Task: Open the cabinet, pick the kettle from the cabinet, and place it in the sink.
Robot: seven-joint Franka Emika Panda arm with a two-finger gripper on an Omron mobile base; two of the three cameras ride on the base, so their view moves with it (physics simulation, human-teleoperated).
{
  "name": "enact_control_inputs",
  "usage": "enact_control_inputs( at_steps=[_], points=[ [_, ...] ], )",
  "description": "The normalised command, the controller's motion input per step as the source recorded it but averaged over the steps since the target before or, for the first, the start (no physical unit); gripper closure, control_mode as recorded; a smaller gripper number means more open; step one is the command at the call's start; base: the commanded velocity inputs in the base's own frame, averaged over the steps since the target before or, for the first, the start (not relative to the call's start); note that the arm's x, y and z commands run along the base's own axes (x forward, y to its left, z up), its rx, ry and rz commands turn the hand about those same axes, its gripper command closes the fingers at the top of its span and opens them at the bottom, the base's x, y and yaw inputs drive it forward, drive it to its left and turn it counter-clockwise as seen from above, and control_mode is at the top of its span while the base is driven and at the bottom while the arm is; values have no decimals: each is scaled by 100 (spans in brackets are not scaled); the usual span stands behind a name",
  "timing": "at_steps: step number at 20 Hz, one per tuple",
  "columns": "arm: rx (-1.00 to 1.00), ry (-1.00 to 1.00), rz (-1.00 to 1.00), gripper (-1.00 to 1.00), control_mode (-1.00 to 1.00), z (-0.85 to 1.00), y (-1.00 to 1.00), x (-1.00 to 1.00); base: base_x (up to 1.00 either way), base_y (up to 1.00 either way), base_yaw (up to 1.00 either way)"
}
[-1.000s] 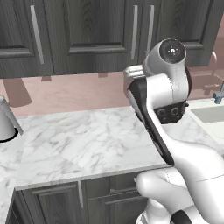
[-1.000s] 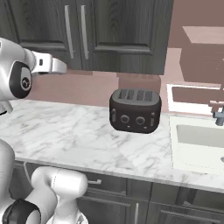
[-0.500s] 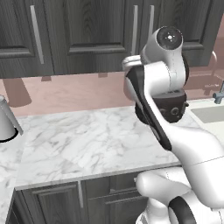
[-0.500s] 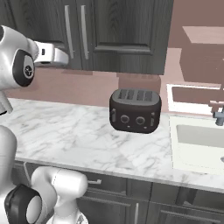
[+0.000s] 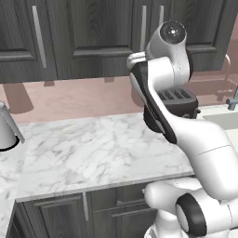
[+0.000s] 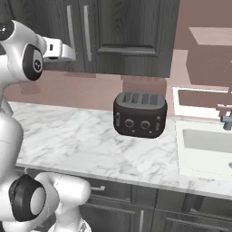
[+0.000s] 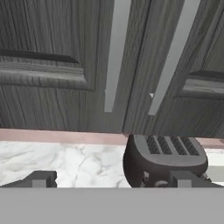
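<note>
**Reaching for the cabinet handles**

My pincer [image 7: 112, 179] is spread wide and holds nothing, facing the cabinet [image 7: 52, 65], whose doors are shut. Two slim silver bar handles [image 7: 114, 57] stand at twelve o'clock, smooth metal against dark wood grain. I judge I should rise, centre on one bar, and close squarely across it before pulling. The toaster [image 7: 164, 159], rounded and dark, sits at five o'clock. The kettle is on the counter at the left edge of the left base view. The sink [image 6: 206, 147] lies at three o'clock in the right base view.

Dark grey cabinet [image 7: 131, 65] shut; off-white sink [image 6: 204, 149] beside counter.
</note>
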Motion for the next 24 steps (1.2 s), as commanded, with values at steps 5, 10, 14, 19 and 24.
enact_control_inputs(
  at_steps=[5,10,14,19,24],
  points=[
    [0,0,0,-100,-100,0,0,46,0,0,0],
    [0,0,0,-100,-100,0,0,49,0,0,0],
    [0,0,0,-100,-100,0,0,46,0,0,0],
    [0,0,0,-100,-100,3,0,46,0,0,0],
    [-1,-2,0,-100,-100,10,1,44,0,0,0]
  ],
)
